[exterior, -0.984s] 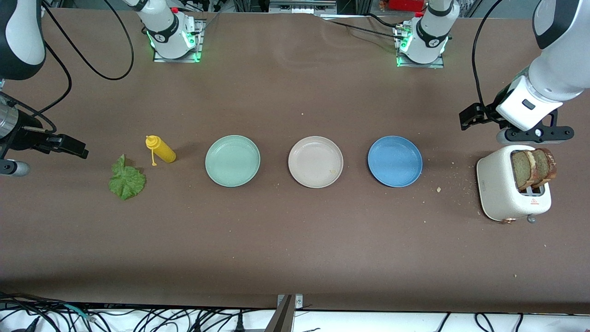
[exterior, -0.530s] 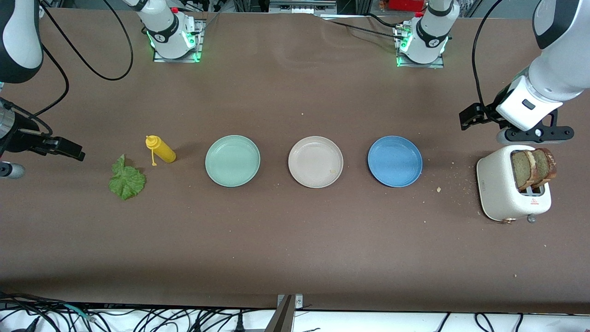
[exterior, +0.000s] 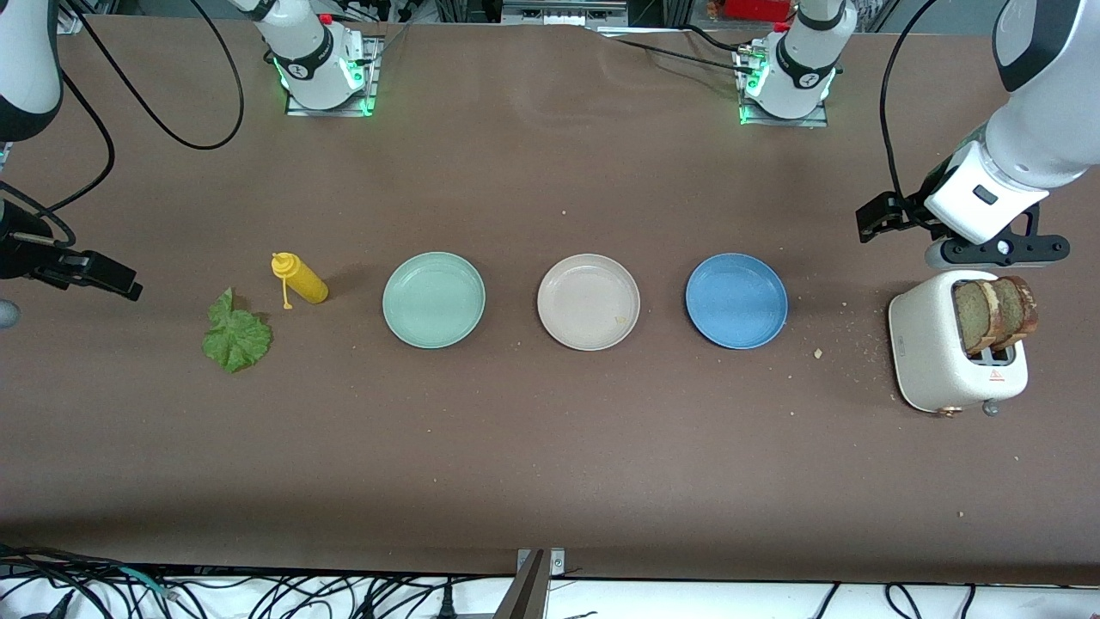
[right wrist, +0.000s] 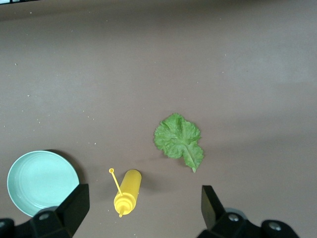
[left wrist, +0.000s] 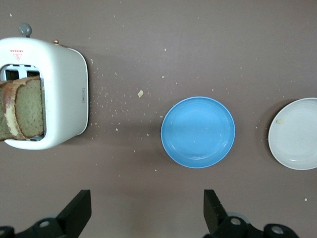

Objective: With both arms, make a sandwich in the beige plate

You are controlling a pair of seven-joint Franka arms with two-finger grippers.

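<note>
Beige and bare, the beige plate [exterior: 589, 302] is taken as the landmark at the middle of the brown table [exterior: 550, 447]: a mint-green plate [exterior: 434, 299] is set beside it toward the right arm's end, a blue plate [exterior: 736, 301] beside it toward the left arm's end. Well apart from the beige plate, past the mint-green one, a yellow squeeze bottle [exterior: 299, 278] is stood upright, and a lettuce leaf [exterior: 235, 335] is spread flat still farther out. Toward the left arm's end, past the blue plate, a white toaster [exterior: 956, 343] is stood with two bread slices [exterior: 994, 314] upright in its slots, crumbs scattered around it. The left gripper [left wrist: 147, 214] is held with fingers spread wide and nothing between them, over bare table beside the toaster and the blue plate; the spread is shown only in the left wrist view. The right gripper [right wrist: 143, 212], likewise spread and holding nothing, is hung over the table near the bottle; in the front view it is seen only at the frame edge. A red warning label is seen on the toaster, but no writing can be read.
</note>
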